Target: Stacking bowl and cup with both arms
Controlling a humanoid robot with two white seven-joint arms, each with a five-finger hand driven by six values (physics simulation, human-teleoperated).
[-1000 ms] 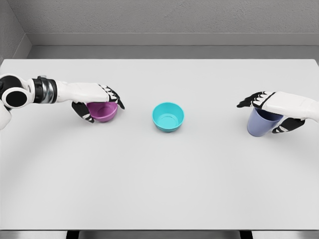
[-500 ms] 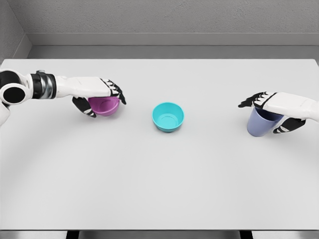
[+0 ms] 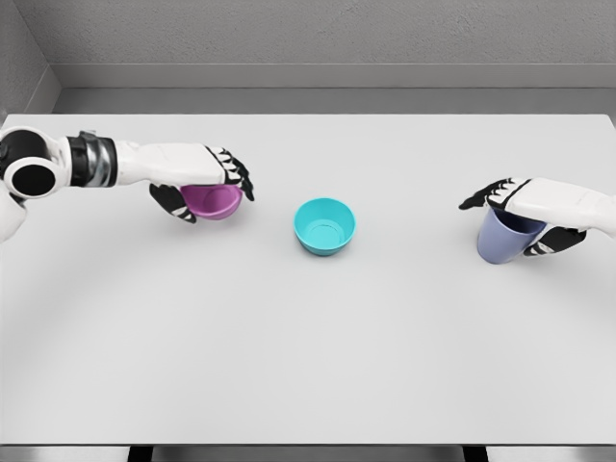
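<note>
Only the teal bowl point(image 3: 324, 226) stands mid-table point(image 3: 308, 366); bare surface lies open all around it.

Purple bowl point(image 3: 214, 201); teal bowl point(image 3: 324, 226); cup point(image 3: 502, 238) periwinkle blue. Both hands white with black fingers: left hand point(image 3: 197, 180), right hand point(image 3: 525, 214). Surface point(image 3: 308, 356) plain pale grey, no pattern.

Purple bowl point(image 3: 213, 201), teal bowl point(image 3: 324, 226), blue-violet cup point(image 3: 503, 237), all upright.

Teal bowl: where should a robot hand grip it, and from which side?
Probably the rim of the teal bowl, from above: it stands upright and open, nothing touches it, and its rounded wall narrows downward, so a side grip could slip.
</note>
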